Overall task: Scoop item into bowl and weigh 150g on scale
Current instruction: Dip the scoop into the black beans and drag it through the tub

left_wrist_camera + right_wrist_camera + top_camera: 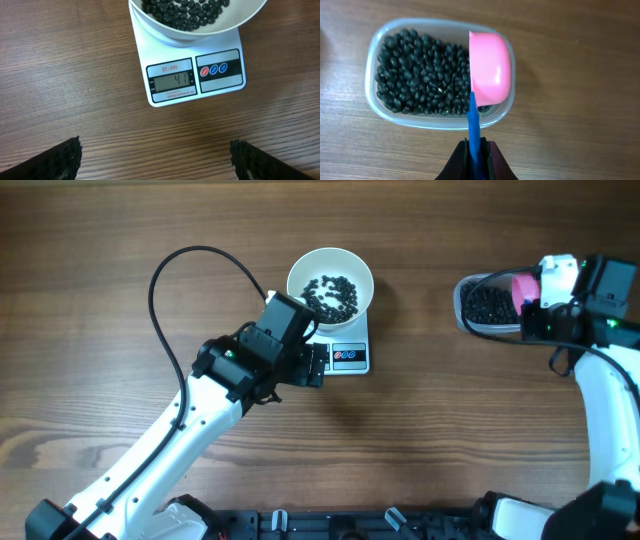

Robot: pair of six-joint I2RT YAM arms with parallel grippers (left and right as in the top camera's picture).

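The white bowl point(300, 272) stands on the small white scale point(350, 357) and holds a shallow layer of black beans point(335, 294). In the left wrist view the scale point(222, 82) shows 41 on its display, below the bowl point(190, 31) with its beans point(185, 10). My left gripper point(318, 366) hovers just in front of the scale, open and empty point(156, 152). My right gripper point(476, 150) is shut on the blue handle point(473, 117) of a pink scoop point(490, 67). The scoop's cup lies turned on its side at the right end of a clear tub point(370, 85) full of beans point(420, 70).
The clear tub point(466, 305) sits at the right of the wooden table, about a hand's width from the scale, with the pink scoop point(523, 288) and my right gripper point(543, 310) over its right end. A black cable point(165, 270) loops left of the bowl.
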